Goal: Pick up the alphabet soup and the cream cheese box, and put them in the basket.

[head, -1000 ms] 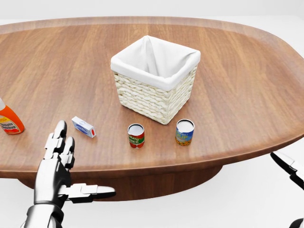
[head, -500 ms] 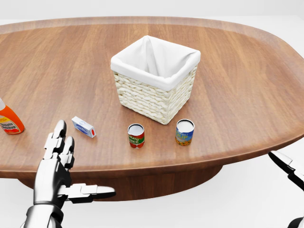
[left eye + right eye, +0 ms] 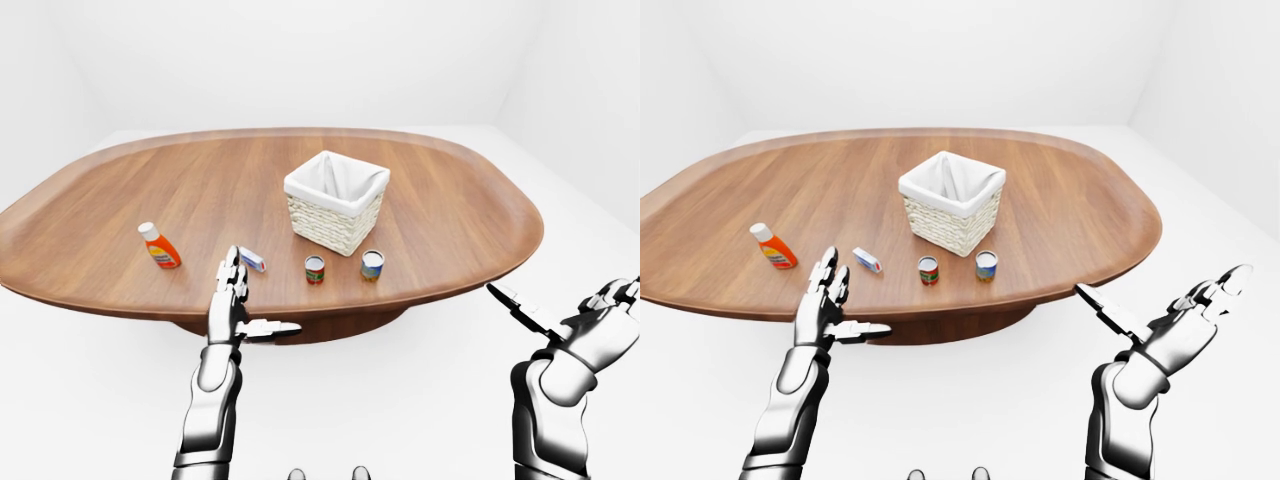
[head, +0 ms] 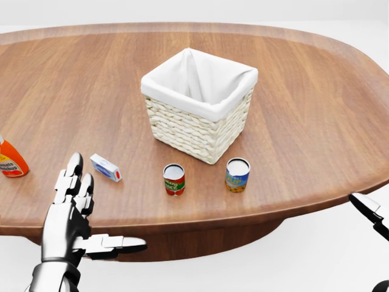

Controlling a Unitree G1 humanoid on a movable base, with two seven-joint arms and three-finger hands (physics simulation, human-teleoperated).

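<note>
Alphabet soup can and cream cheese box stand on the wooden counter, outside the basket.
In the head view the soup can sits just below the basket, a second can to its right, the box to its left. Left robot hand hovers below the box, fingers spread wide; right robot hand is open off the counter's edge. An orange bottle stands far left.

Open surface right of the basket; two cans standing just below it, well apart; small box near left hand.
</note>
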